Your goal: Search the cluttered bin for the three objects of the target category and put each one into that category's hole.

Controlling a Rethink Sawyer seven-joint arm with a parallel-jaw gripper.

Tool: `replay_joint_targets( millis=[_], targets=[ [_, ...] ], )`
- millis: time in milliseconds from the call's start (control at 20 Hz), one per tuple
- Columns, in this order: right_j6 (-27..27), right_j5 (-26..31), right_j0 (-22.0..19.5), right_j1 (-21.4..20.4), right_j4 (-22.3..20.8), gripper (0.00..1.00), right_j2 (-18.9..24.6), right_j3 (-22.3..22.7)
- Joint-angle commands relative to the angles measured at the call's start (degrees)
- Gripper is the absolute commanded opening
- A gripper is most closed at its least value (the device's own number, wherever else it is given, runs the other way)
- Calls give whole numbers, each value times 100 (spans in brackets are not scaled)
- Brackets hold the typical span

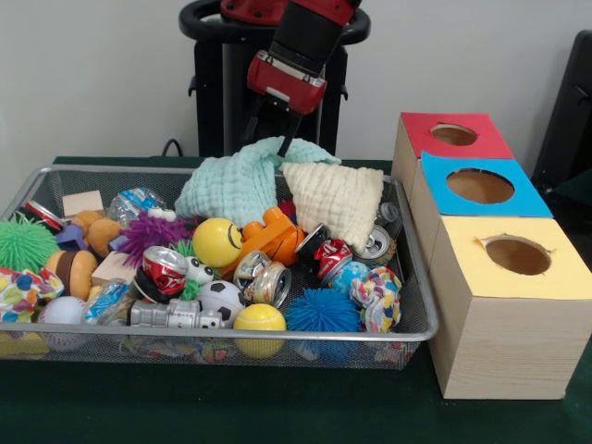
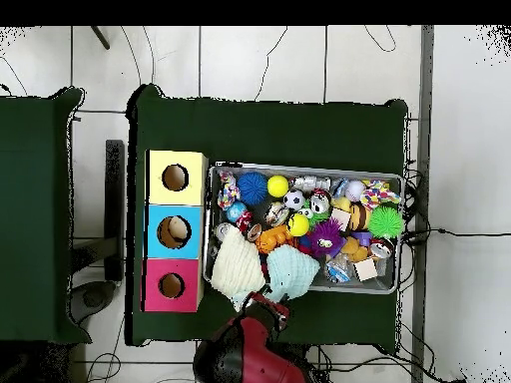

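My fingers [image 1: 282,139] hang at the far rim of a wire mesh bin [image 1: 421,305], pressed down into the top of a pale green cloth [image 1: 242,180]. The tips meet its folds, and they are wide apart. The green cloth is draped over the bin's back edge, directly under me. Just beside it, touching it, lies a cream cloth [image 1: 338,199], spread over the toys toward the boxes.

Below my fingers, nearer the bin's front, the clutter is dense: a yellow smiley ball [image 1: 216,242], an orange plastic toy [image 1: 273,233], crushed drink cans [image 1: 264,277], a small football [image 1: 220,298], a blue spiky ball [image 1: 322,312], a purple spiky ball [image 1: 151,231] and, off at the end farthest from the boxes, a green spiky ball [image 1: 22,242].

Beside the bin, on the dark green worktop [image 1: 277,416], stands a row of three wooden boxes, each with a round hole on top: a red-topped box [image 1: 453,137], a blue-topped box [image 1: 481,185] and a yellow-topped box [image 1: 518,254]. In the overhead view the red-topped box lies closest to my fingers.
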Motion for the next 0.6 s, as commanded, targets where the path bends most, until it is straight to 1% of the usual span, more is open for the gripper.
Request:
replay_joint_targets(
  millis=[50, 400, 450, 600],
  targets=[
    [1009, -791, -463, 498, -362, 100, 258, -868],
    [1032, -1316, -930, 774, -894, 100, 279, -851],
    [1036, -1360, -963, 792, -923, 100, 288, -850],
    [976, -1383, -876, 805, -830, 100, 261, -826]
  ],
)
